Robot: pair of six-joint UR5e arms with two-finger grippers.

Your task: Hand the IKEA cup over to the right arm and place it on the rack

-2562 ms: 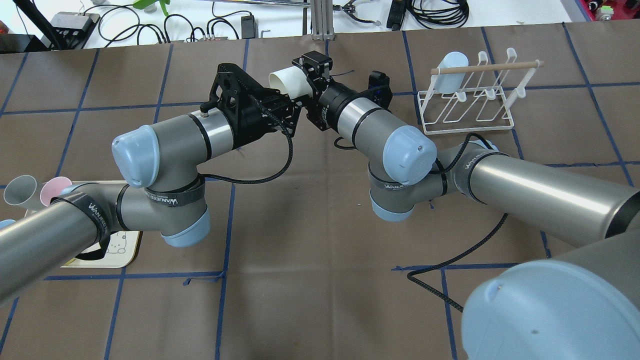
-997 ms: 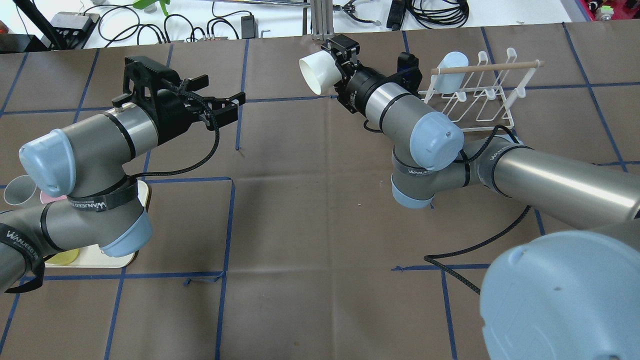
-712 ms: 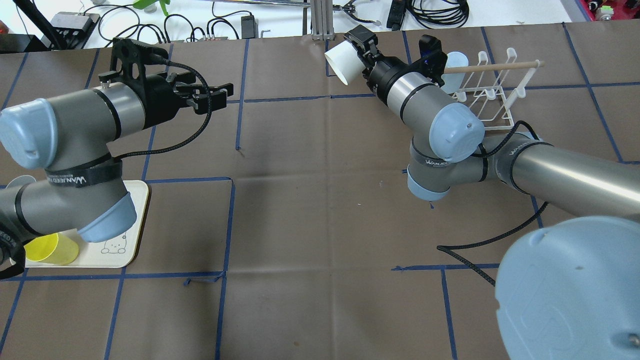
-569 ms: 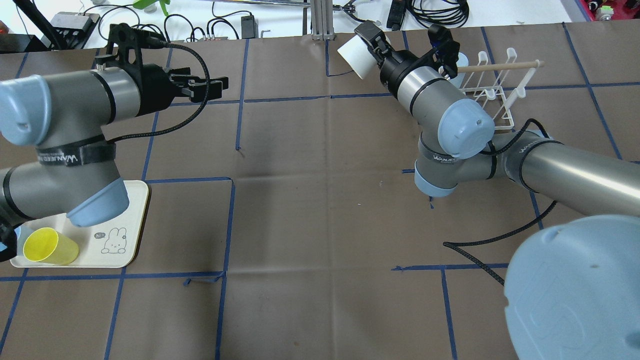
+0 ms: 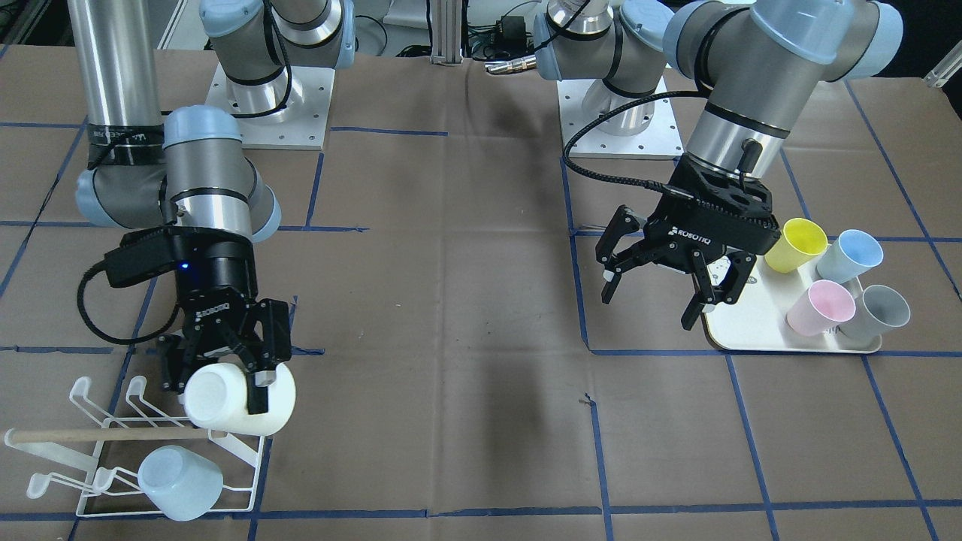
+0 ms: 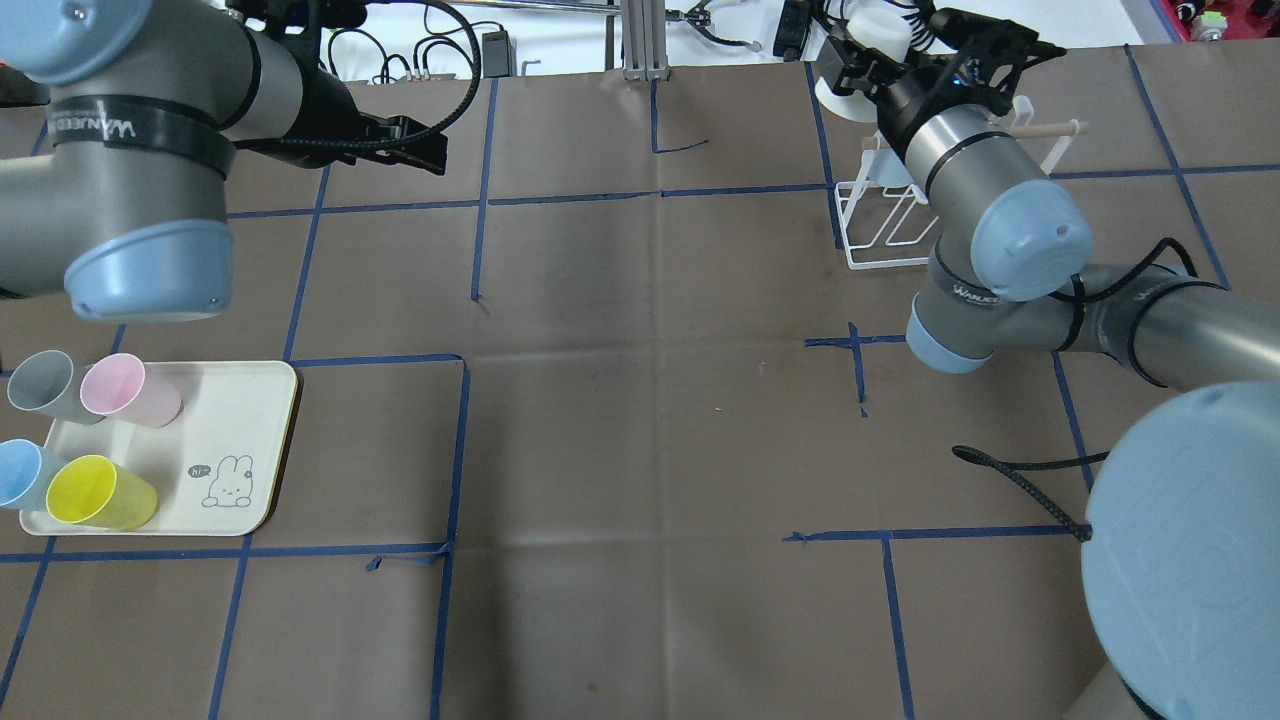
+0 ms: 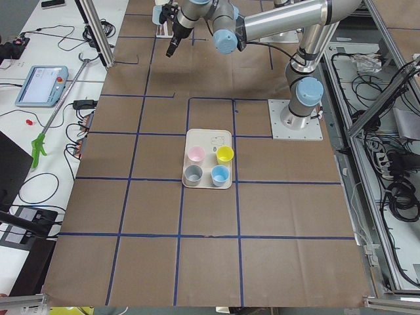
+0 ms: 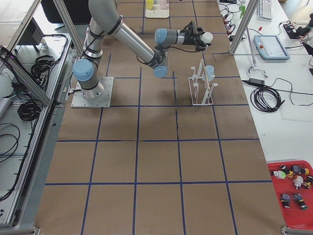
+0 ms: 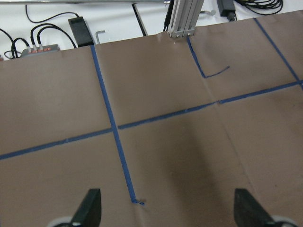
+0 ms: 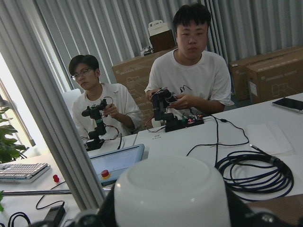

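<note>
My right gripper [image 5: 218,385] is shut on a white cup [image 5: 225,406], lying tilted on its side just above the near end of the white wire rack [image 5: 150,451]. In the overhead view the cup [image 6: 836,100] sticks out past the right gripper [image 6: 868,68] over the rack [image 6: 890,225]. The right wrist view shows the cup's base [image 10: 173,194] in its lower middle. A pale blue cup [image 5: 180,481] hangs on one rack prong. My left gripper [image 5: 654,289] is open and empty, next to the tray; its fingertips [image 9: 90,208] stand wide apart over bare table.
A cream tray [image 5: 759,334] holds a yellow cup [image 5: 797,244], a blue cup [image 5: 849,255], a pink cup [image 5: 821,308] and a grey cup [image 5: 875,312]. Two operators [image 10: 189,80] sit beyond the table's far edge. Cables lie on the white bench [image 6: 560,40] behind.
The left gripper let go of the white cup and drew back left toward the tray. The right arm swung the cup rightward, from the table's middle to over the rack.
</note>
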